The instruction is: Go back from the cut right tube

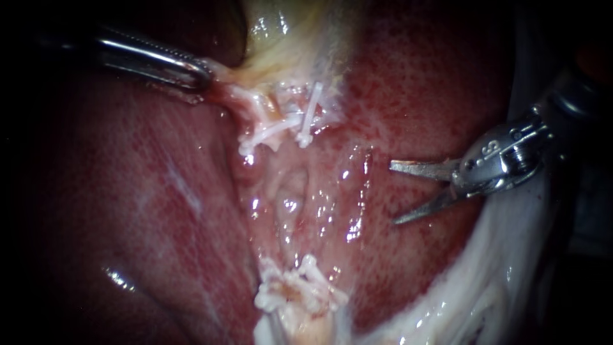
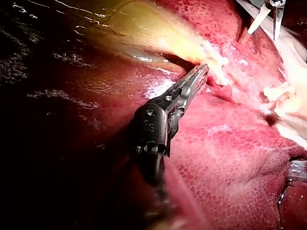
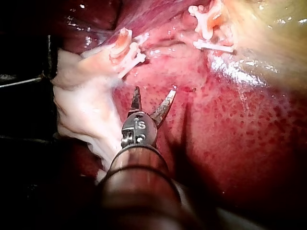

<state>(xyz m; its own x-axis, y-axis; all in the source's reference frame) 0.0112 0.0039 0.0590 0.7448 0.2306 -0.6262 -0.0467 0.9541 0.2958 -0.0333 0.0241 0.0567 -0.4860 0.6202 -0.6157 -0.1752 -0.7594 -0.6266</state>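
My right instrument (image 1: 396, 193) ends in two thin blades that stand open over the liver (image 1: 421, 96), well to the right of the cut tube, holding nothing. The right wrist view shows the same open blades (image 3: 152, 98) short of the clips. White clips (image 1: 308, 115) sit on the upper stump below the yellowish gallbladder (image 1: 287, 38). More white clips (image 1: 300, 291) crowd the lower stump. My left instrument (image 1: 203, 75) comes in from the upper left, its jaws shut on the pale tissue at the gallbladder's base. In the left wrist view the shut jaws (image 2: 200, 74) hold that same tissue.
Pale white tissue (image 1: 485, 287) runs along the lower right edge under my right instrument. A wet groove of raw tissue (image 1: 294, 198) lies between the two clipped stumps. Red liver surface (image 1: 128, 211) fills the left side.
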